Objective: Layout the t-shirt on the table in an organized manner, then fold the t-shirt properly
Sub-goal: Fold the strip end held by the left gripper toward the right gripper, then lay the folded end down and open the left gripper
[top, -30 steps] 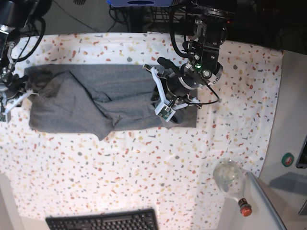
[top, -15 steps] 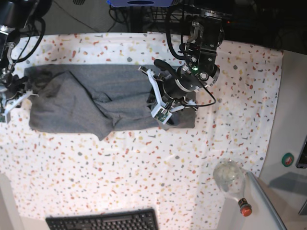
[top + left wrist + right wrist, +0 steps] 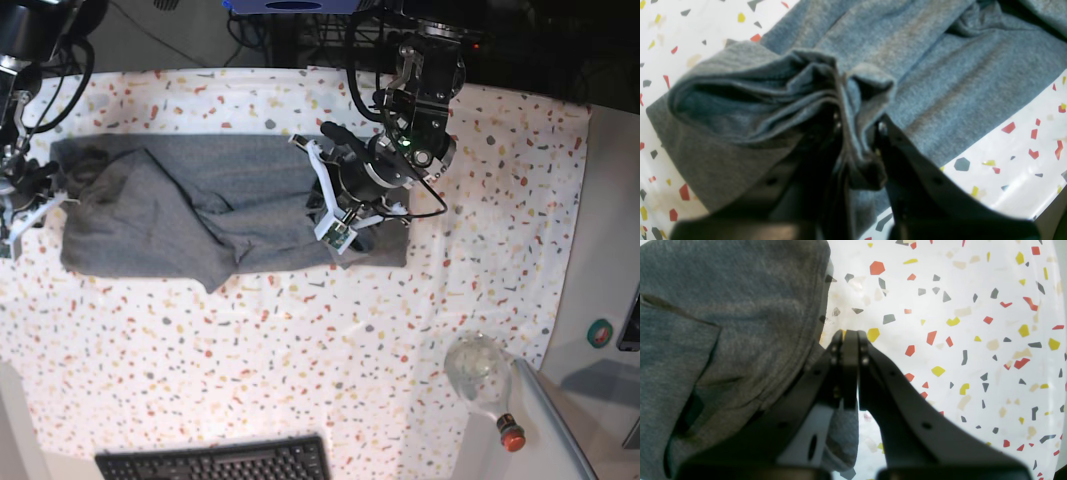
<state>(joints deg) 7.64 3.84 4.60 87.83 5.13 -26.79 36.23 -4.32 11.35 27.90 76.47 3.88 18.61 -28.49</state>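
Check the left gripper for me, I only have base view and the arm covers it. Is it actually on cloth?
Observer: Yes. In the left wrist view the left gripper is shut on a bunched fold of the t-shirt, with several layers pinched between the jaws.
Operator: And the right one? In base it's just a blob at the edge.
Observer: The right gripper is shut with its tips pressed together and no cloth visible between them.
Operator: Where is it relative to the shirt?
Observer: Its tips sit just off the shirt's stitched edge, over the bare speckled table; the cloth lies along the outside of one finger.
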